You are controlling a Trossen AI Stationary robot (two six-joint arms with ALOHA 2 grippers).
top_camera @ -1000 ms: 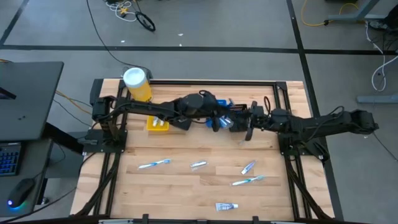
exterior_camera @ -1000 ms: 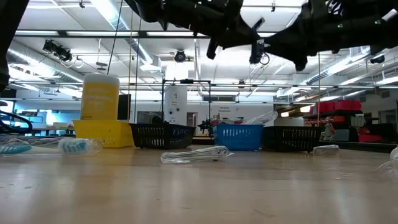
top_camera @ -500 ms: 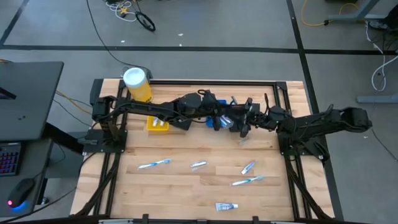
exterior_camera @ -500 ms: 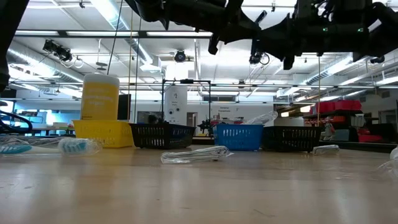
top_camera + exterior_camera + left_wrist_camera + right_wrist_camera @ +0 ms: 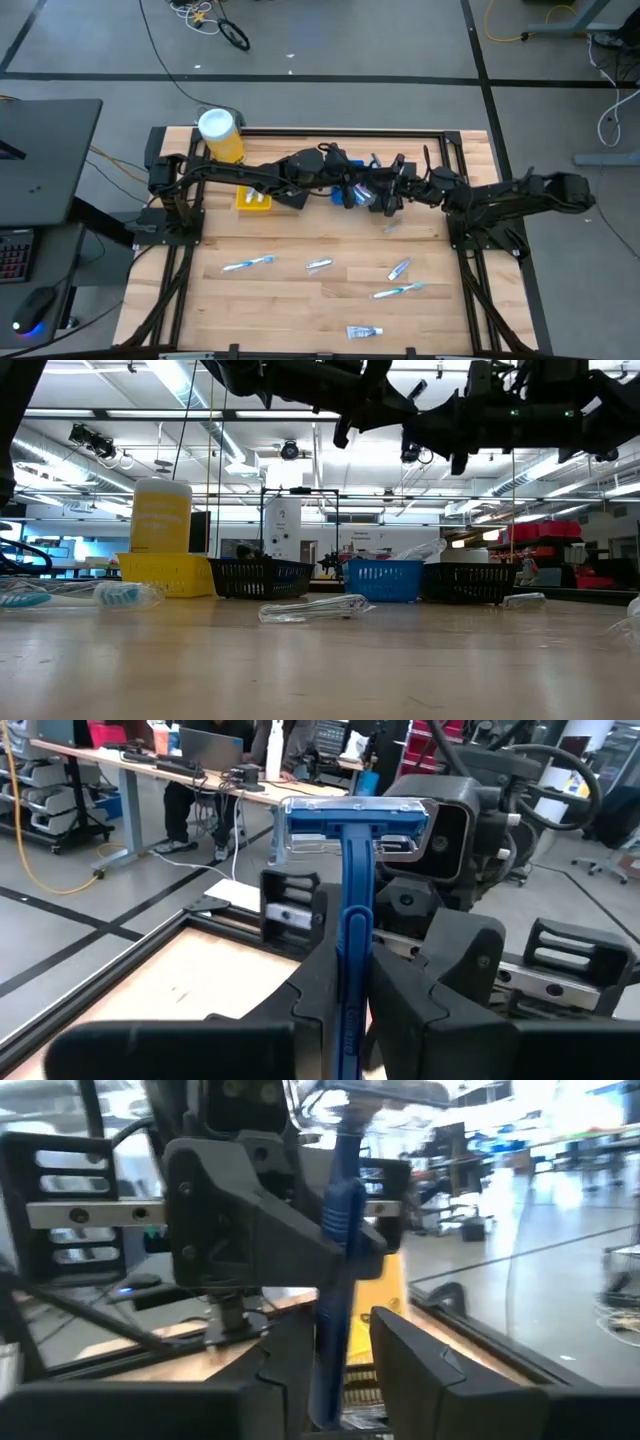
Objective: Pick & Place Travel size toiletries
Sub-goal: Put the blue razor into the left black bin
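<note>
A dark blue razor (image 5: pixel 356 870) stands upright between the fingers of my left gripper (image 5: pixel 357 958), its head (image 5: pixel 357 820) on top. My left gripper (image 5: pixel 352 190) is shut on it, high above the bins near the table's far edge. My right gripper (image 5: pixel 388 192) faces it from the table's right and is closing. Its fingers (image 5: pixel 408 1355) stand on either side of the razor's handle (image 5: pixel 338 1230), and a gap shows beside one of them. Toothbrushes (image 5: pixel 247 264) (image 5: pixel 399 290) and small tubes (image 5: pixel 319 264) (image 5: pixel 364 331) lie flat on the table. My left gripper pinches the razor's handle, at its lower part (image 5: pixel 352 990), between the two fingers. The handle runs along the fingers and sticks out past their ends. The razor is lifted clear of the table, with its head at the free end.
The yellow bin (image 5: pixel 253 200), the blue bin (image 5: pixel 360 165) and a black bin (image 5: pixel 262 576) stand in a row below the grippers. The yellow canister with a white lid (image 5: pixel 220 133) is at the far left corner. A wrapped item (image 5: pixel 399 268) lies at mid-right.
My right gripper has moved toward the table's left, up to my left gripper, and its fingers now stand around the razor's handle. My left gripper has kept the razor where it was.
</note>
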